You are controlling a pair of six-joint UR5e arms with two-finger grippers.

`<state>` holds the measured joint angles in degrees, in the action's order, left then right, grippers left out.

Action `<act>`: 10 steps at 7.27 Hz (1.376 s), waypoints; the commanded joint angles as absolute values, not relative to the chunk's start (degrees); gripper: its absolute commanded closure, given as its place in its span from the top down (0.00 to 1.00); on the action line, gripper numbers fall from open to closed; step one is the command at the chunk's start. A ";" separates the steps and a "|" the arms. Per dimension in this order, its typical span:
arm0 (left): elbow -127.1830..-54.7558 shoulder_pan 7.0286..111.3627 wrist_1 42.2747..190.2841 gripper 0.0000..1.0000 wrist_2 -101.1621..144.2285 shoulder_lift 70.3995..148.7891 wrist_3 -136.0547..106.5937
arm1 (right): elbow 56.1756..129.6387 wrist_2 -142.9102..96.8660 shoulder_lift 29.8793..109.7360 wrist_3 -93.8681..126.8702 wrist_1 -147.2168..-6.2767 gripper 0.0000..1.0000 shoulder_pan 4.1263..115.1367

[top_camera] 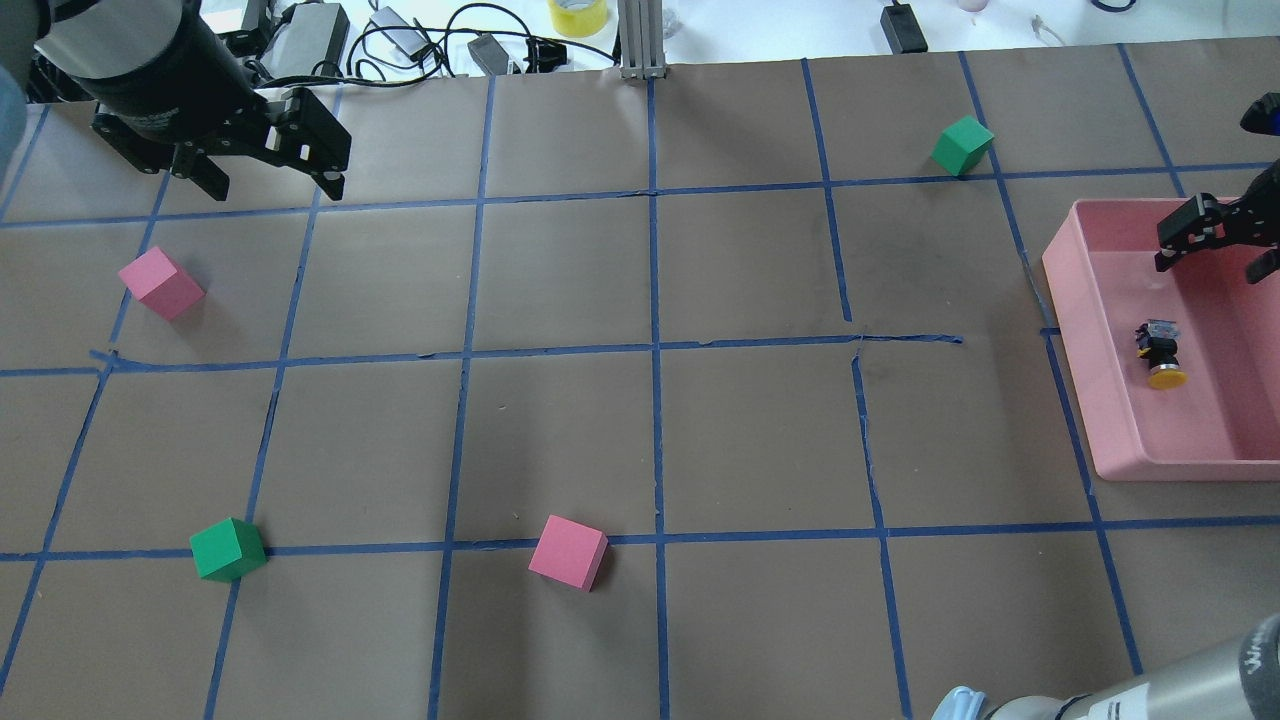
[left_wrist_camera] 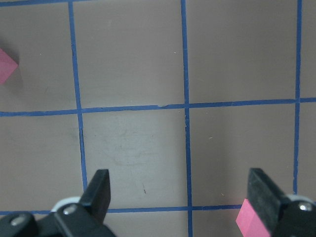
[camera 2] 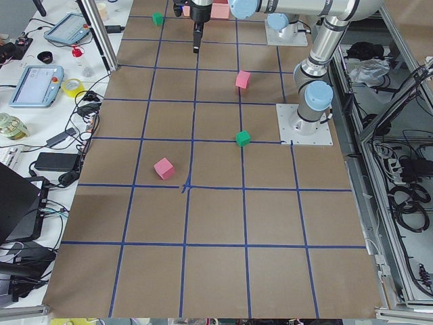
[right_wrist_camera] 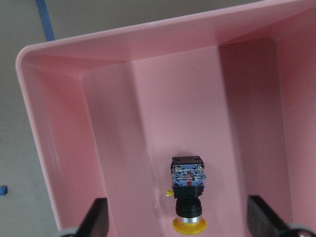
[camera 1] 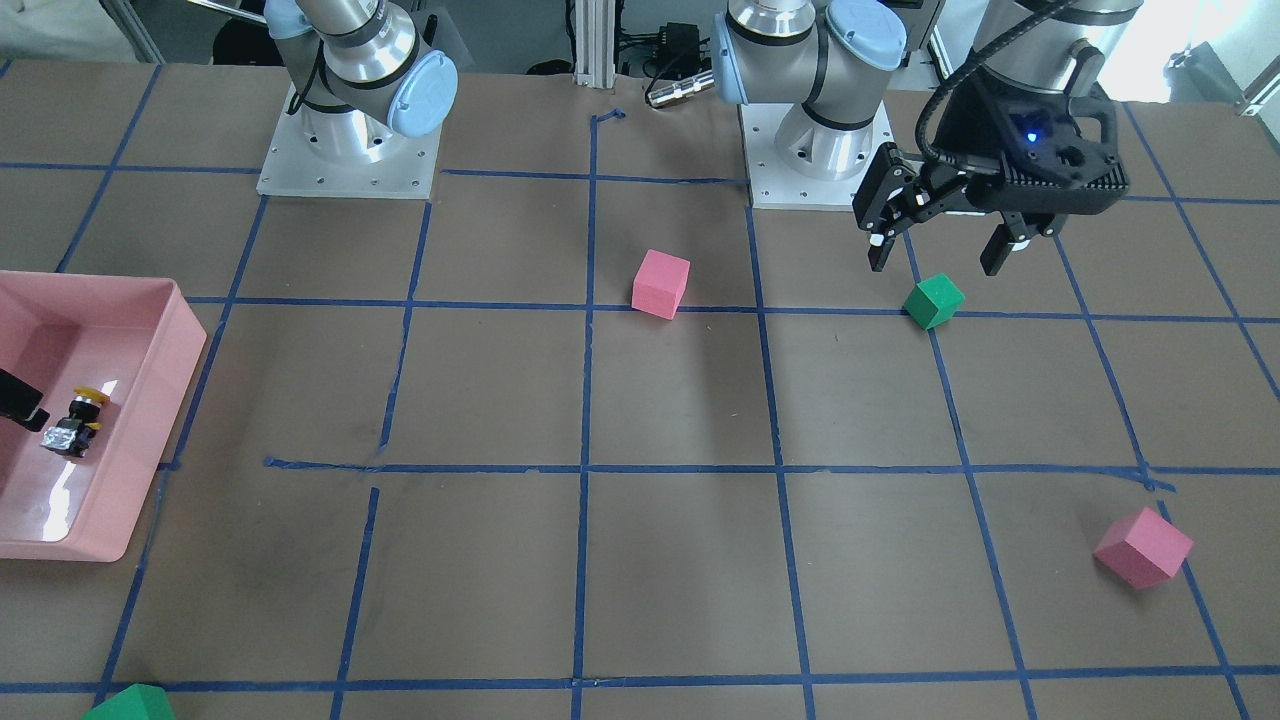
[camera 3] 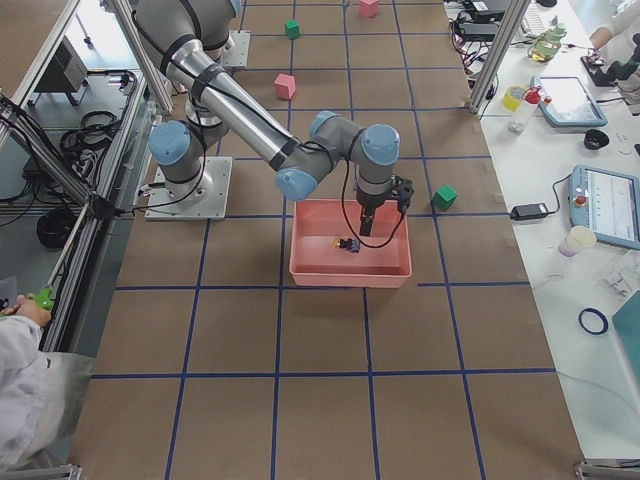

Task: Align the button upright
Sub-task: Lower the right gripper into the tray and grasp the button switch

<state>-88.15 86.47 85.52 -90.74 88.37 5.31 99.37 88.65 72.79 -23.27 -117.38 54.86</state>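
Approach step: R gripper [top_camera: 1206, 272] over the pink tray [top_camera: 1085, 340], button [right_wrist_camera: 187, 195] not yet gripped.

Your button lies on its side on the tray floor, apart from the walls, yellow cap toward the robot & black base pointing away. The R gripper hovers above it w/ jaws wide apart and nothing between them; in the wrist view the button sits roughly centred between the fingers. L gripper [top_camera: 277, 188] hangs over bare table at the far side, jaws apart too, empty, prob. not needed here. Next move, as I read it: bring the R gripper down, close across the black body (not the cap), then tip it approx. a quarter turn so the base lands flat and the cap faces up. Watch the tray floor on descent.
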 commanded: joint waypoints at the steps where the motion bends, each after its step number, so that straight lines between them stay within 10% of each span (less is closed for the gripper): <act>1: -88.07 86.40 88.04 1.00 -90.62 88.33 5.19 | 99.75 88.77 71.63 -23.38 -117.95 1.00 54.14; 10: -88.15 86.48 89.91 1.00 -90.61 87.80 5.18 | 104.06 89.74 68.29 -26.54 -125.59 1.00 54.05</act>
<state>-88.12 86.46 90.12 -90.56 87.87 5.09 103.74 89.80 68.72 -26.20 -125.04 54.05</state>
